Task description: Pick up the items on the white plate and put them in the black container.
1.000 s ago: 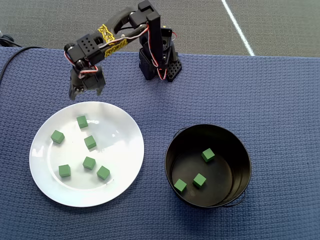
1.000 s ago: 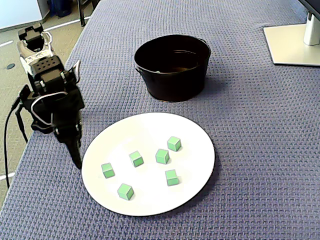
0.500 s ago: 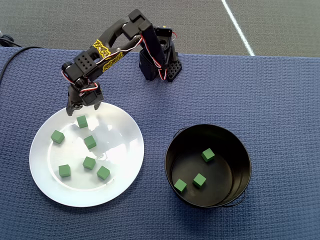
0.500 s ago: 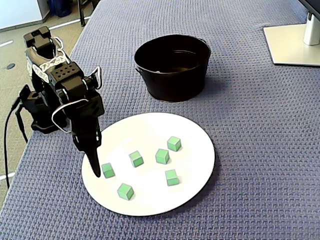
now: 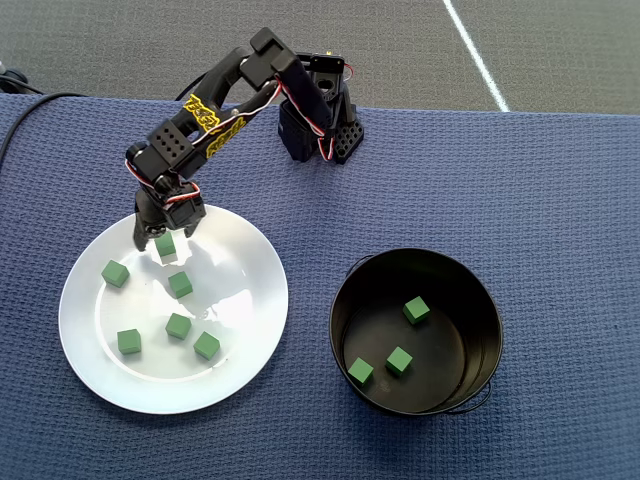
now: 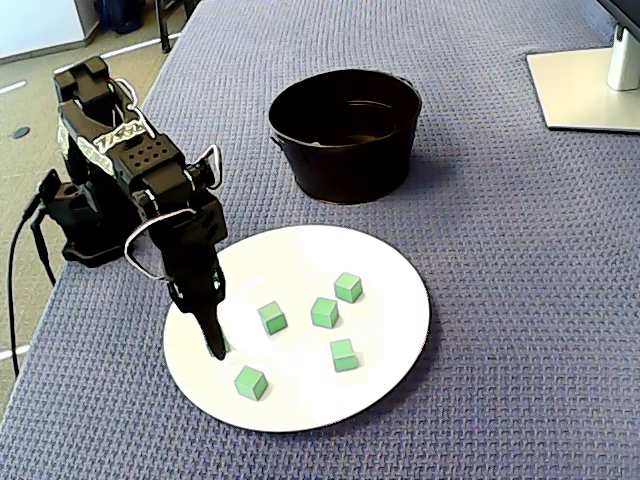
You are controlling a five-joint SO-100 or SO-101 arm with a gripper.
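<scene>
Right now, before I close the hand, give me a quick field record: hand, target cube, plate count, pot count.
hand: black two-finger hand, pointing down over the far-left part of the round glossy white plate, fingers straddling one cube
target: small bright green cube between the fingers; grip not confirmed
plate count: six green cubes in the overhead view, target included
pot count: three green cubes inside the round black metal pot
surface: blue woven cloth

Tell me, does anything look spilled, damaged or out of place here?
Nothing stands out. Six small green cubes lie on the round white plate, three in the upright round black metal container, none on the blue cloth. The tool straddles one cube.
</scene>
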